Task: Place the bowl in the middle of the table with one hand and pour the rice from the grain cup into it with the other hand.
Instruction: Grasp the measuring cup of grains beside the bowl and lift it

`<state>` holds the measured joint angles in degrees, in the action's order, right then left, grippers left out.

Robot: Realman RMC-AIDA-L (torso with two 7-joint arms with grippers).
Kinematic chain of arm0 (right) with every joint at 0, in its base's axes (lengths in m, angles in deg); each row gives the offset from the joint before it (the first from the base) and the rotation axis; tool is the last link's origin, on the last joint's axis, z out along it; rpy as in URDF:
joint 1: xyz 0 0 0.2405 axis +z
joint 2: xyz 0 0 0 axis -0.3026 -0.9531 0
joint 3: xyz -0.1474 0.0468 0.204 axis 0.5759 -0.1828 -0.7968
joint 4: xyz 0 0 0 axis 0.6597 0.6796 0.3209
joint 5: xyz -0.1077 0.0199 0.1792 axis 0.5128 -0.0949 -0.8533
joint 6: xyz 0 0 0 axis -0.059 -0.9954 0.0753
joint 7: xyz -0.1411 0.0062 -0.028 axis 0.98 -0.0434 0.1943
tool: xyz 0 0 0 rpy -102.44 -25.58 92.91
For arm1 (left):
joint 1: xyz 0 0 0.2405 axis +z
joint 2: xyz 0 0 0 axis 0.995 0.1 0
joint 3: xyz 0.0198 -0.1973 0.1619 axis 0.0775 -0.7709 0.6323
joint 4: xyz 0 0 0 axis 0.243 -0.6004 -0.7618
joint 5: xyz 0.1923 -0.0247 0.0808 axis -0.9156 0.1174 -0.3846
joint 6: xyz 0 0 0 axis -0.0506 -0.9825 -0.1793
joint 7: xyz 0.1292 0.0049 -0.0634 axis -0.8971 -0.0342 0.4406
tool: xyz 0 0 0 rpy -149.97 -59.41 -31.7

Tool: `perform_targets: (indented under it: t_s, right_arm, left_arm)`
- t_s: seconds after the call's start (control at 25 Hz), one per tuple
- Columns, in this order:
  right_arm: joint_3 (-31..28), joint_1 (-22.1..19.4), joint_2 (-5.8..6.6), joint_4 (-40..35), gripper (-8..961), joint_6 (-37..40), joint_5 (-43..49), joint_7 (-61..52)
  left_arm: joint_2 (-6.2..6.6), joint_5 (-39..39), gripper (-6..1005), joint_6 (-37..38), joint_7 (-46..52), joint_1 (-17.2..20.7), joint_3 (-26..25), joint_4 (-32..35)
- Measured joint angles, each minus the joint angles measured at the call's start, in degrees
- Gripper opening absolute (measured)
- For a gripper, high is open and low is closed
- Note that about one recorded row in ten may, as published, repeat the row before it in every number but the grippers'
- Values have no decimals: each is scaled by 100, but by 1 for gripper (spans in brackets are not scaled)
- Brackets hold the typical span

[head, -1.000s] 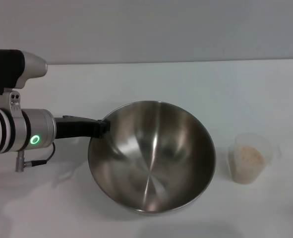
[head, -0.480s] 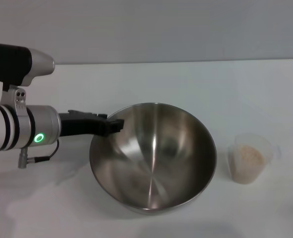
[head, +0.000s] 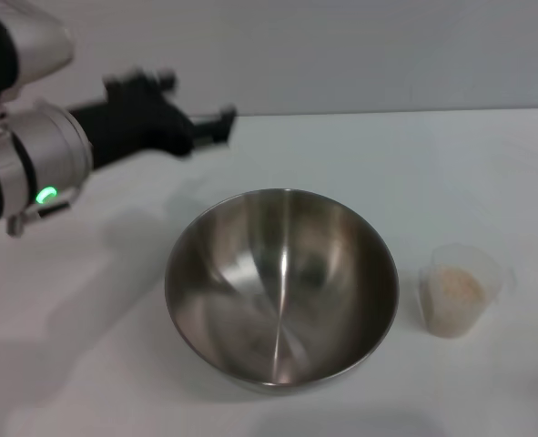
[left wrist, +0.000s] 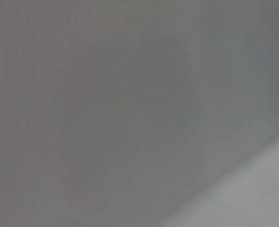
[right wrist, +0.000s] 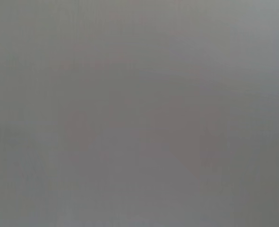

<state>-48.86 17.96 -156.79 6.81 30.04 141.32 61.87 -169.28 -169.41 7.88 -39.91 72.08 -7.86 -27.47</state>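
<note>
Bowl: the bowl (head: 281, 287) is sitting upright on the table (head: 451, 173), near its middle, showing nothing inside but its shiny steel.
Grain cup: the grain cup (head: 460, 289) is standing upright just beside the bowl on the robot's right, not touching it.
Rice: the rice (head: 454, 289) is filling the lower part of the cup.
Left gripper: the left gripper (head: 216, 127) is hovering above the table, apart from the bowl's far-left rim, holding nothing; its fingers are wide open.
Wrist views: the right is showing only blank grey, the left grey wall and a pale corner of the table.
</note>
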Motion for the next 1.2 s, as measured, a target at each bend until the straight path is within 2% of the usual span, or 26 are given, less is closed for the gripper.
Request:
perform_targets:
  t_s: [0.04, 0.08, 0.12, 0.28, 0.36, 0.52, 0.56, 0.6, 0.64, 0.68, 0.8, 0.84, 0.88, 0.92, 0.96, 1.2]
  right_arm:
    - [1, -3, 0, -1, 696, 1, 13, 1]
    - [2, -6, 0, -1, 695, 2, 24, 2]
    - [36, -33, 0, -12, 694, -10, 41, 6]
    - [221, -82, -3, -79, 690, -67, 50, 7]
    - [362, -94, -4, -97, 688, -177, 52, 8]
    - [565, -14, -7, -95, 684, -521, 52, 9]
    - [641, 30, -7, -90, 683, -618, 53, 9]
    - [709, 71, -7, -85, 682, -698, 53, 8]
    - [824, 173, -6, -77, 681, -864, 53, 9]
    - [824, 173, -6, -77, 680, -864, 53, 9]
    - [901, 313, -6, -62, 677, -1077, 53, 8]
    - [952, 400, -6, -55, 676, -1202, 55, 8]
    - [952, 400, -6, -55, 675, -1202, 55, 8]
    - [987, 476, -7, -48, 674, -1314, 56, 8]
    - [987, 476, -7, -48, 673, -1314, 56, 8]
    - [1269, 608, -9, -35, 666, -1558, 58, 9]
  left_arm:
    - [9, 18, 797, 674, -405, 307, 251, -249]
    - [13, 9, 811, 1852, -1036, 749, 671, -390]
    - [16, 4, 825, 2108, -1155, 813, 756, -389]
    - [32, -7, 866, 4416, -2046, 1330, 1554, -106]
    - [26, -45, 865, 5781, -2090, 1425, 1887, 369]
    - [12, -177, 864, 8780, -1301, 1119, 2559, 2069]
    - [8, -230, 863, 9247, -1039, 1035, 2651, 2393]
    - [4, -331, 863, 10122, -405, 868, 2815, 3151]
    - [0, -576, 862, 11148, 871, 619, 2930, 4273]
    - [0, -576, 862, 11148, 871, 619, 2930, 4273]
    - [1, -787, 861, 11953, 2732, 316, 2918, 5624]
    - [2, -802, 861, 12069, 3159, 238, 2907, 5967]
    - [2, -802, 860, 12069, 3159, 238, 2907, 5967]
    - [-3, -801, 860, 12241, 3848, 108, 2891, 6563]
    - [-8, -786, 860, 12296, 4033, 91, 2888, 6754]
    - [-11, -785, 860, 12350, 4093, 211, 2905, 6873]
